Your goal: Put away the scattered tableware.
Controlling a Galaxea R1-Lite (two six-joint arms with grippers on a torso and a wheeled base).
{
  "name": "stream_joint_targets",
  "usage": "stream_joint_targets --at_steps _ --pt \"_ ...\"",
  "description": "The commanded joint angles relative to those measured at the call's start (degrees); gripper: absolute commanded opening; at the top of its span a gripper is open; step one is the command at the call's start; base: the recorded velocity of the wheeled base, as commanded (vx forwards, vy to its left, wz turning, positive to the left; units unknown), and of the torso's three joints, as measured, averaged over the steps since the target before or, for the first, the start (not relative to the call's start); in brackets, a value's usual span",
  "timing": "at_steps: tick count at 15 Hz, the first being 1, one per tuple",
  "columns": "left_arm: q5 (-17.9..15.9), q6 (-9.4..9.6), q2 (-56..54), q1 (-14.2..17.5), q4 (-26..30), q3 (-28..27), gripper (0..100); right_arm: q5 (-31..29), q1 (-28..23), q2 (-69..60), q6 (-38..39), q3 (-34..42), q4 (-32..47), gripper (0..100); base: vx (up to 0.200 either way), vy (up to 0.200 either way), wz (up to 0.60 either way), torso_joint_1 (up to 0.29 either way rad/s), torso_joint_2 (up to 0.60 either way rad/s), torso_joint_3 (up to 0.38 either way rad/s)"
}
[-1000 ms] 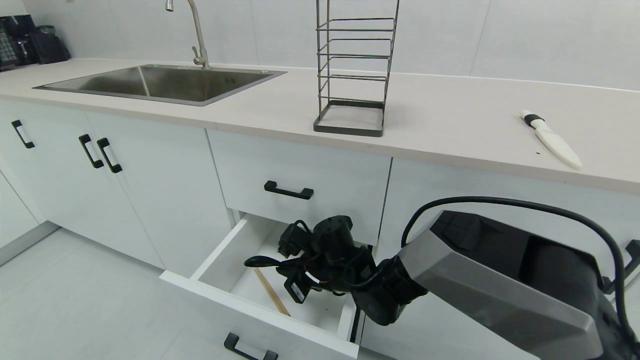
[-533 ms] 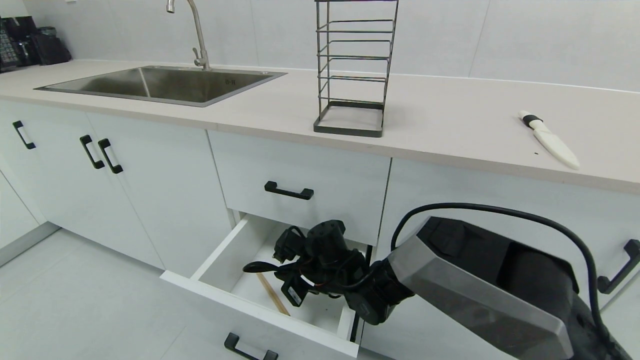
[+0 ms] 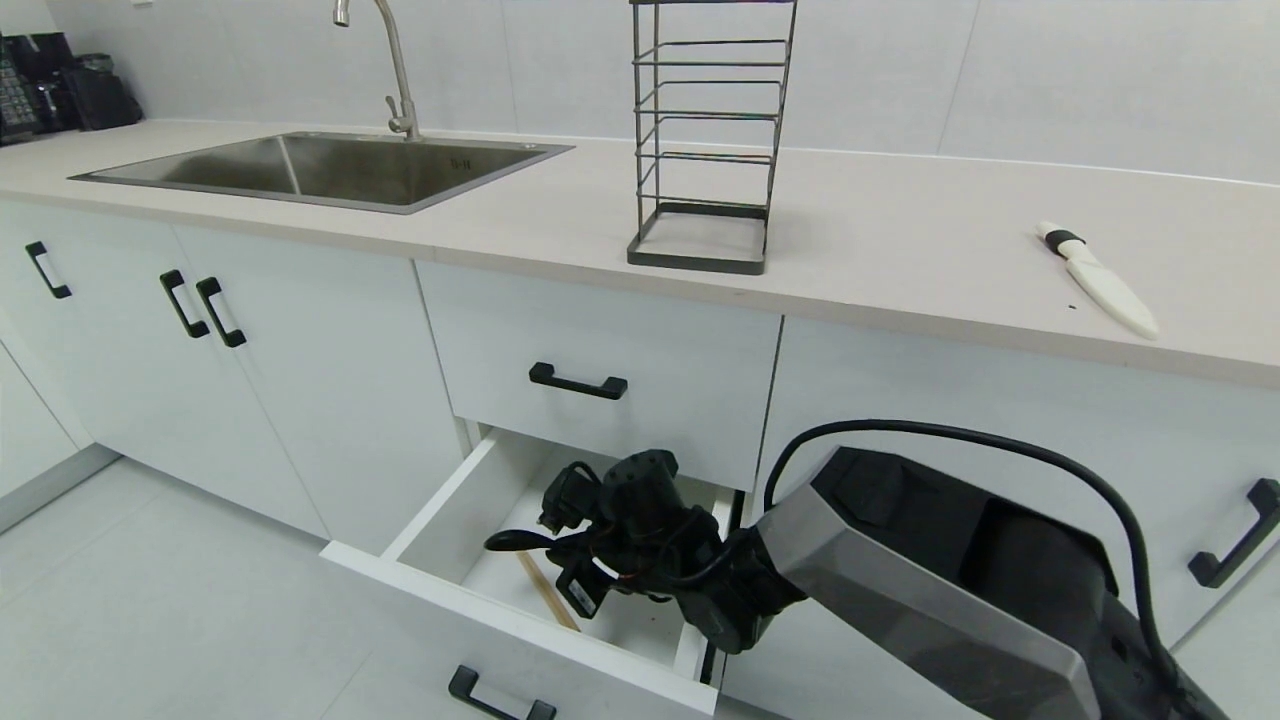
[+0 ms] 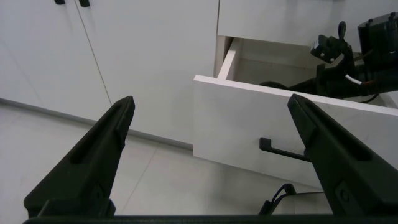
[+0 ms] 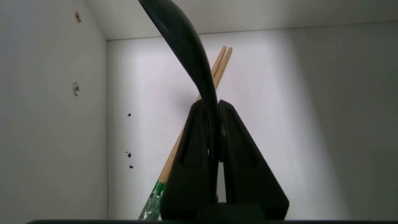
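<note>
Right gripper (image 5: 210,118) clamped on a black spoon (image 5: 180,37), held inside the open white drawer (image 3: 440,505) over wooden chopsticks (image 5: 218,62) on its floor, left gripper (image 4: 211,106) spread wide, near the drawer front, white knife (image 3: 1100,280) on the countertop (image 3: 900,230).

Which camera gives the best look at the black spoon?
The right wrist view: the spoon is close up, clamped in the right gripper's jaws over the chopsticks. The head view shows its bowl end small, beside the gripper. The left wrist view shows at most a dark sliver behind the drawer front.
</note>
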Motion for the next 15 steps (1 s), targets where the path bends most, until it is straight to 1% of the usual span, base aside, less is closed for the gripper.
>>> stream_joint_targets --at_steps 1,6,7,12,15 --pt "0.0 -0.04 0.1 0.0 0.0 0.0 100 -0.3 0.3 1.5 0.2 -1.7 0.4 0 0.000 0.000 0.00 0.000 0.00 0.000" --pt "0.0 -0.04 0.1 0.0 0.0 0.0 100 -0.4 0.5 2.3 0.4 -2.0 0.6 0 0.000 0.000 0.00 0.000 0.00 0.000" --pt "0.0 -0.04 0.1 0.0 0.0 0.0 100 -0.4 0.5 2.3 0.4 -1.9 0.7 100 0.000 0.000 0.00 0.000 0.00 0.000" --pt "0.1 -0.04 0.1 0.0 0.0 0.0 100 -0.4 0.6 2.6 0.2 -5.3 -0.2 100 0.000 0.000 0.00 0.000 0.00 0.000" --pt "0.0 -0.04 0.1 0.0 0.0 0.0 100 -0.4 0.9 1.0 0.1 -4.9 -1.6 100 0.000 0.000 0.00 0.000 0.00 0.000"
